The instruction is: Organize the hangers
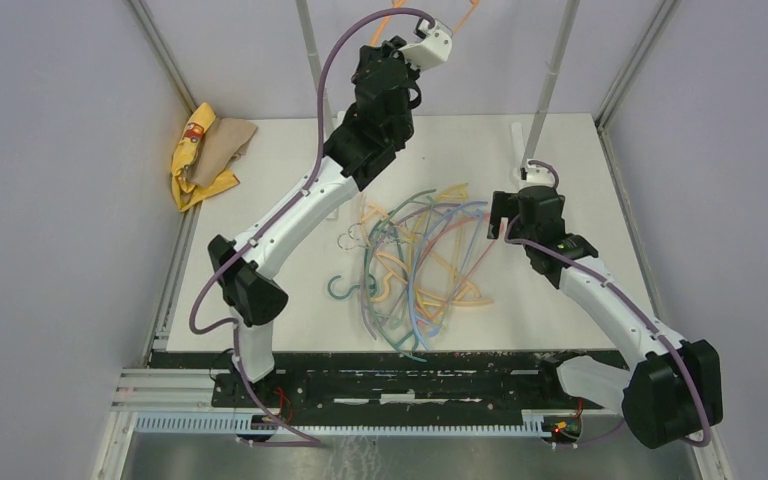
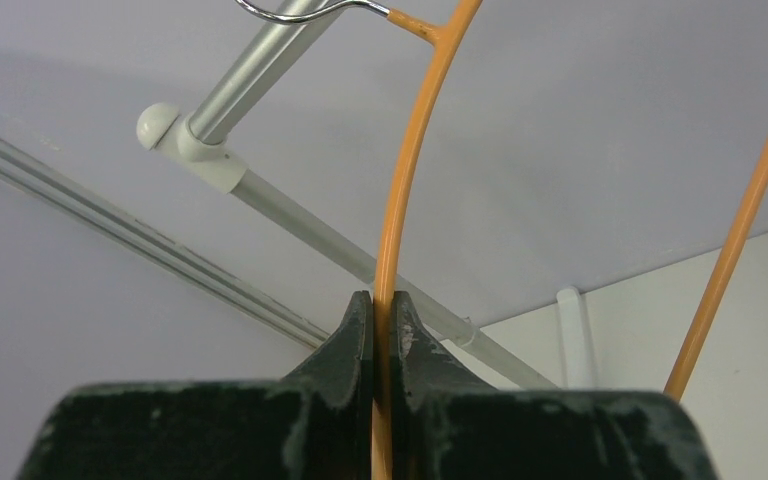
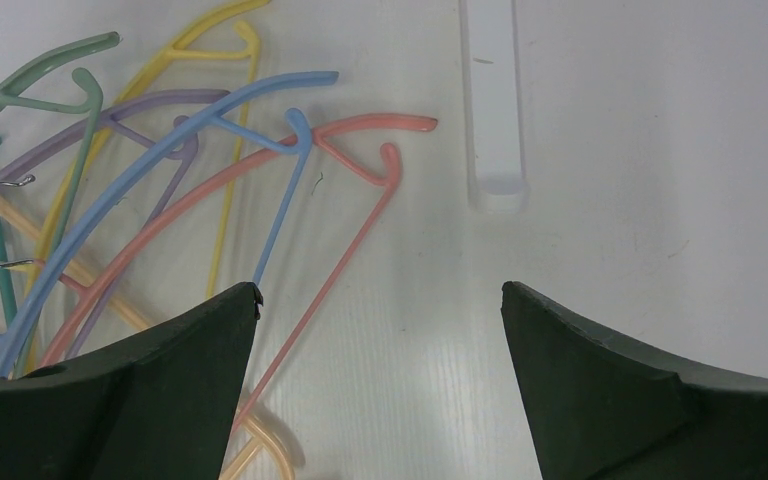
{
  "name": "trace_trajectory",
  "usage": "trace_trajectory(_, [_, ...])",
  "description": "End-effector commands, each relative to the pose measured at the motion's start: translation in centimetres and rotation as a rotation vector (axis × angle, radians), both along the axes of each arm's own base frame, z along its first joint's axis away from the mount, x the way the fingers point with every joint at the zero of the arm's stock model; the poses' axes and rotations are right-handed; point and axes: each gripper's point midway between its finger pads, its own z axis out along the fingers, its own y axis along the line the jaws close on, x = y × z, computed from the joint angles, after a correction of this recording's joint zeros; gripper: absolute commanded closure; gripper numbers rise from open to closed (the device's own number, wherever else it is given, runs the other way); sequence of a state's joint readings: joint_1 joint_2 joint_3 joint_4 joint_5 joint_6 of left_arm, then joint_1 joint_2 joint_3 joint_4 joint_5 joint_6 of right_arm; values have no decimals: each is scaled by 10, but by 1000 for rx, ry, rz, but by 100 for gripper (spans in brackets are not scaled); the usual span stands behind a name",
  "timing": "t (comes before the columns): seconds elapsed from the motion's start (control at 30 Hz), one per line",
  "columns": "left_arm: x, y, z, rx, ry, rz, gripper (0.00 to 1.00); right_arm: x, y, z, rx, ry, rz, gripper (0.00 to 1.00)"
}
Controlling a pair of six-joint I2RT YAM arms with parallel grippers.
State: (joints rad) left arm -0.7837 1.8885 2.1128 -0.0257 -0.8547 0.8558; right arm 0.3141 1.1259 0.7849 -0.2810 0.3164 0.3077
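Far-left corner of bench [image 1: 460, 150]: crumpled yellow cloth [image 1: 203, 155].

Left arm is raised above the far edge. Left gripper [image 2: 381, 300] is pressed together, pinching the thin bar of an orange hanger [image 2: 392, 220]. That hanger's metal hook [image 2: 290, 10] curls over the silver rail [image 2: 250, 70], so the hanger is clear of the bench.

Mid-bench: pile [image 1: 420, 260] of hangers lying flat and tangled, in teal, purple, yellow, blue, pink and peach.

Right side of the pile, from the right wrist: blue hanger [image 3: 160, 165] crossing pink hanger [image 3: 350, 135], both flat on the bench.

Right gripper [image 3: 380, 295] is spread wide with nothing between its fingers, above bare bench just beside the pink hanger. A white strip [image 3: 493, 100] lies beyond it, toward the far edge.
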Motion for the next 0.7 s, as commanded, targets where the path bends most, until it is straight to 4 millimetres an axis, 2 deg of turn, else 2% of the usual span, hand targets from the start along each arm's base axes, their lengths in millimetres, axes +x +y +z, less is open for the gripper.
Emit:
trace_trajectory(0.0, [4, 6, 24, -66, -38, 10, 97, 18, 2, 26, 1, -84, -6, 0])
trace_trajectory(0.17, [18, 3, 20, -72, -41, 12, 97, 24, 5, 20, -6, -70, 2, 0])
trace_trajectory(0.23, [27, 3, 10, -63, -17, 19, 97, 25, 6, 17, -5, -62, 3, 0])
trace_trajectory(0.33, [38, 6, -15, -44, 38, 37, 97, 27, 8, 13, 0, -48, 9, 0])
trace_trajectory(0.43, [36, 13, -30, -62, 62, 46, 97, 27, 8, 15, 3, -46, 9, 0])
trace_trajectory(0.47, [34, 15, -35, -73, 67, 43, 94, 27, 8, 17, 3, -47, 8, 0])
trace_trajectory(0.57, [25, 17, -42, -149, 86, -13, 69, 27, 10, 25, 15, -61, 9, 0])
trace_trajectory(0.63, [18, 18, -44, -183, 98, -49, 65, 28, 12, 30, 25, -62, 12, 0])
trace_trajectory(0.67, [14, 19, -43, -200, 102, -64, 59, 29, 13, 33, 27, -62, 18, 0])
